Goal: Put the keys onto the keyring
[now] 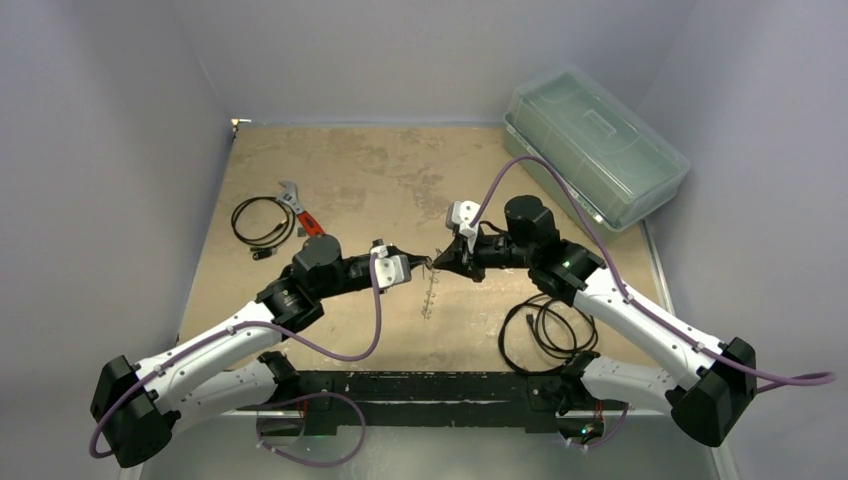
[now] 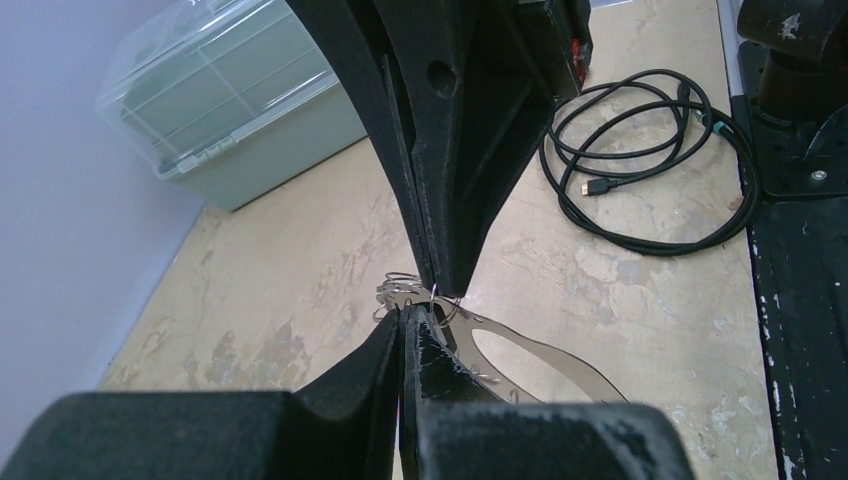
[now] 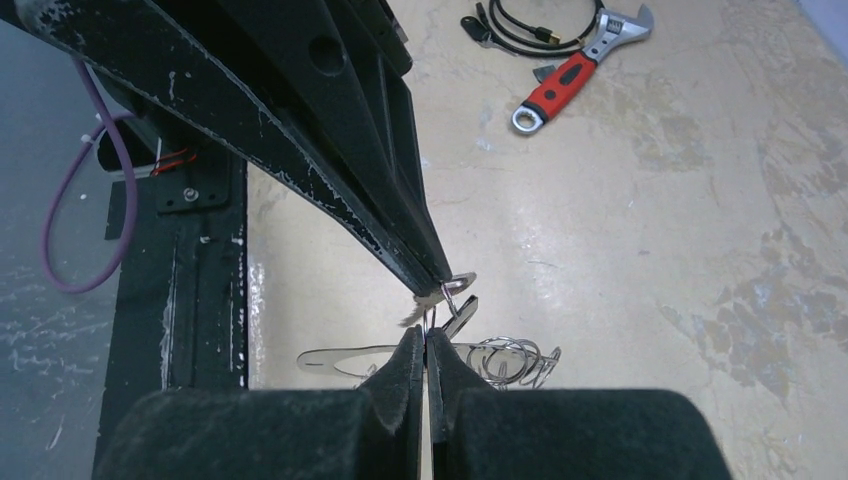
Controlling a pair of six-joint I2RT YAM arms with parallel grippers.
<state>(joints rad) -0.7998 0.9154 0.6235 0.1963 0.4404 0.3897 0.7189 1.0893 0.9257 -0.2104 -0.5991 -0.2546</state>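
Evidently left gripper [image 2: 404, 322] and right gripper [image 3: 428, 338] both clench the keyring [image 3: 505, 362] tip-to-tip over the worktop [image 1: 350, 170] centre, probably steadying its wire for threading.

Over the middle of the bench [image 1: 380, 165], the left gripper [image 1: 424, 264] reaches in from the left and the right gripper [image 1: 443, 261] from the right. They meet tip to tip. The keyring [image 3: 515, 362] sits at that meeting point and hangs just below the tips, above the bench surface. On the left side, behind the left arm, lies a wrench [image 1: 298, 210], with the left cable coil [image 1: 260, 222] just beside it on its left. The right cable coil [image 1: 545, 330] lies near the front on the right, partly under the right arm. A lidded box [image 1: 595, 145] sits at the far right corner, angled to the bench edge. A rail [image 1: 420, 385] runs along the near edge between the arm bases.
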